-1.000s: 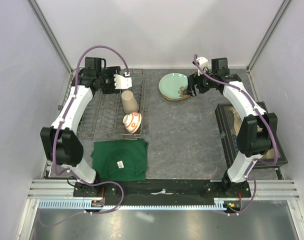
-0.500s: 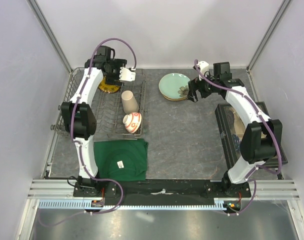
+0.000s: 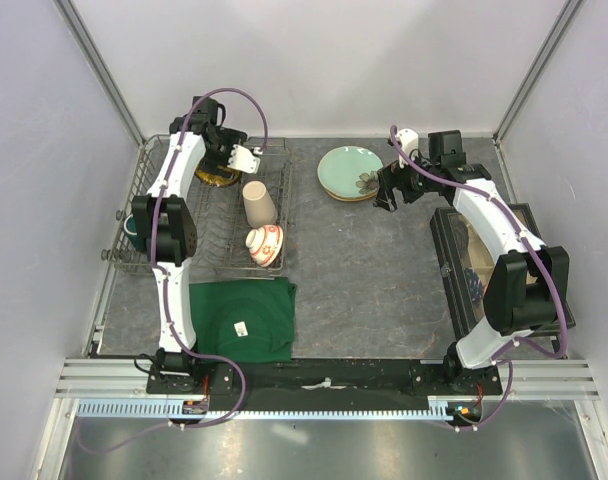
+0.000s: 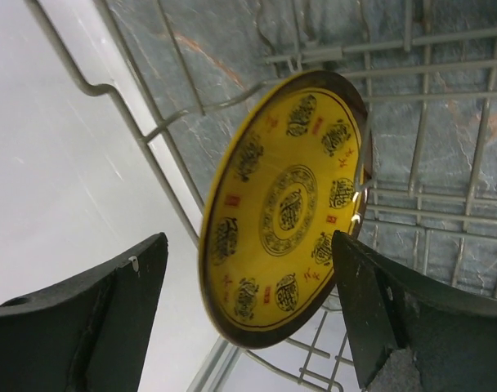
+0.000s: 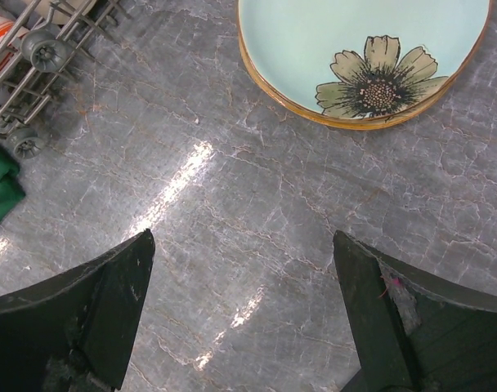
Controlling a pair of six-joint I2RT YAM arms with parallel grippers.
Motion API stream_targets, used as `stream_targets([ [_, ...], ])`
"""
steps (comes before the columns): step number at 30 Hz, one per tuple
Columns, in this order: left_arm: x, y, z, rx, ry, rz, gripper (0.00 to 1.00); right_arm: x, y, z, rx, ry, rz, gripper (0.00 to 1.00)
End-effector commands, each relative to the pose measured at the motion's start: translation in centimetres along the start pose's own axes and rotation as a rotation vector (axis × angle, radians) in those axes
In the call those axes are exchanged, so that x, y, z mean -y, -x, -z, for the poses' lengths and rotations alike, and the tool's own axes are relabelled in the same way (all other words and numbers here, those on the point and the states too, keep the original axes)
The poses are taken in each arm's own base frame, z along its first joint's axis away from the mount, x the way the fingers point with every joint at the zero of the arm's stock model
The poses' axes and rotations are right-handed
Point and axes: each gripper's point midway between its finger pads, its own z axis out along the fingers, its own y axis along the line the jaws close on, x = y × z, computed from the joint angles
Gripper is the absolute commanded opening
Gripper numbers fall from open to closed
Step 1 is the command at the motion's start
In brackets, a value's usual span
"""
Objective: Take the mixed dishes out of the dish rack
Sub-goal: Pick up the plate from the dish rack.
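From above, we are seeing the left gripper (image 3: 224, 168) hanging spread over the yellow-and-dark patterned plate (image 3: 212, 179), which is standing at the far end of the dish rack (image 3: 209, 236). The tall beige cup (image 3: 259, 203) and small red-and-white bowl (image 3: 265, 244) are sitting along the rack's right side, and the dark green mug (image 3: 132, 232) is at its left edge. The right gripper (image 3: 384, 196) is hovering released beside the pale teal floral plate (image 3: 342, 166), which is lying on the tabletop (image 3: 364, 275).

At the left wrist, we are looking at the patterned plate (image 4: 281, 204) leaning among the rack wires (image 4: 445, 212), with the left gripper (image 4: 244, 245) parted to either side of it.

At the right wrist, the right gripper (image 5: 242, 237) is standing wide above the tabletop (image 5: 232, 163), the floral plate (image 5: 371, 86) just beyond.
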Motion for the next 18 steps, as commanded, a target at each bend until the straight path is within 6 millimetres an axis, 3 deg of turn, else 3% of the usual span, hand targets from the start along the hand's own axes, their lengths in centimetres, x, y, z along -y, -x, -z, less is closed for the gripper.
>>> stream_targets([
  [1,-0.76,-0.48,0.4,-0.019,0.003,-0.068,0.85,-0.43,0.5,0.14,0.025,0.029,0.012,0.98],
  [5,-0.66,-0.63,-0.03,-0.023,-0.003,-0.072,0.75,-0.54,0.15,-0.12,0.019,0.039,0.0,0.98],
  [11,-0.8,-0.87,-0.34,-0.032,-0.001,-0.068,0.49,-0.71,0.19,0.17,0.022,0.035,0.001,0.98],
  [18,-1.04,-1.02,0.09,-0.043,0.008,-0.064,0.29,-0.66,0.07,0.25,0.022,0.031,-0.001,0.98],
])
